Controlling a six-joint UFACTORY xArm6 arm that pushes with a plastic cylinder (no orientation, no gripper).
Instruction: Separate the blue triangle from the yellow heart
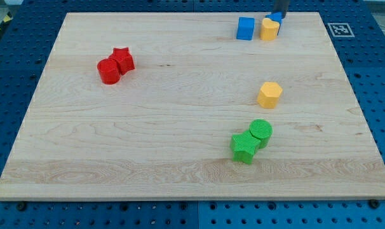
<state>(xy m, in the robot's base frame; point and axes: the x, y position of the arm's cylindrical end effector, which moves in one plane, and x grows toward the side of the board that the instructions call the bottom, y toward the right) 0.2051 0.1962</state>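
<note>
Wooden desk [180, 127] carries red cylinder [108, 70], red star [123, 60], blue cube [245, 28], yellow heart [269, 28], blue triangle [277, 16], yellow hexagon [269, 94], green cylinder [261, 132], green star [244, 147].

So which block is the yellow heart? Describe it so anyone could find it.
Start at the wooden board's top edge, right of centre. Three blocks cluster there: a blue cube, then the yellow heart, with the blue triangle and my tip at its upper right. It is the cluster's only yellow block.

Board [180, 127] pale matt wood w/ grain; blocks look matt plastic.
</note>
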